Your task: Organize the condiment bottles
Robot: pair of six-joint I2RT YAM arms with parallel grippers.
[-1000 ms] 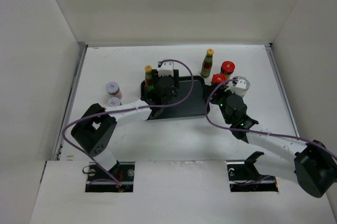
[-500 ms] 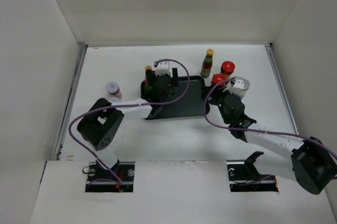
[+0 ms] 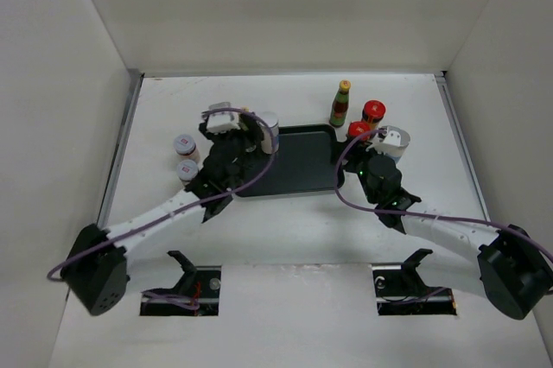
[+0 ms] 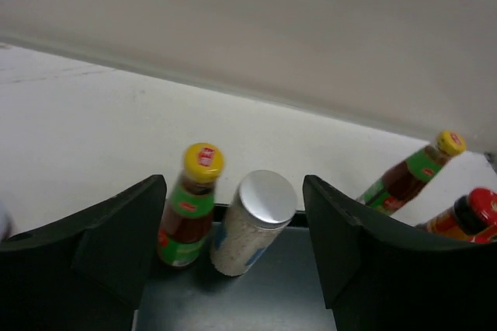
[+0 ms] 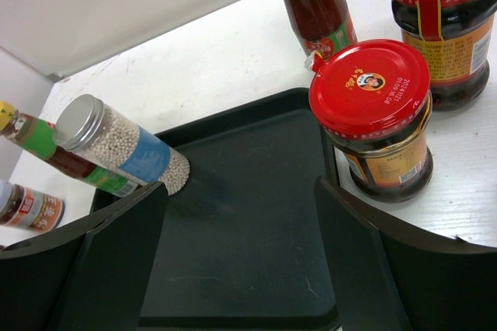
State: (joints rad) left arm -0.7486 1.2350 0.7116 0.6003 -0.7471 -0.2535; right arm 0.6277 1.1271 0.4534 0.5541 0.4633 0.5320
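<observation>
The left gripper (image 4: 233,185) has dull black plastic fingers (image 4: 116,230). Ahead of it, the pale cylinder (image 4: 250,226) is clear and smooth, with a silvery metal-looking cap (image 4: 267,197). Under the right gripper (image 5: 239,187) the tray (image 5: 248,253) is dark, smooth plastic with a faint shine. Beside that gripper a red-capped jar (image 5: 384,156) is shiny glass. The table (image 4: 85,113) is matt.

The tray (image 5: 256,269) floor is bare across its middle and right side, leaving wide room. Its far-left corner is blocked by the cylinder (image 4: 255,224) and a yellow-capped bottle (image 4: 194,207), which stand side by side with hardly a gap. Just outside the far-right corner stands a red-lidded jar (image 5: 373,117), with a second jar (image 5: 443,24) and another bottle (image 5: 314,5) close behind. Left of the tray, two small jars (image 3: 184,144) occupy the table (image 3: 397,92). The far strip between the groups lies open.
</observation>
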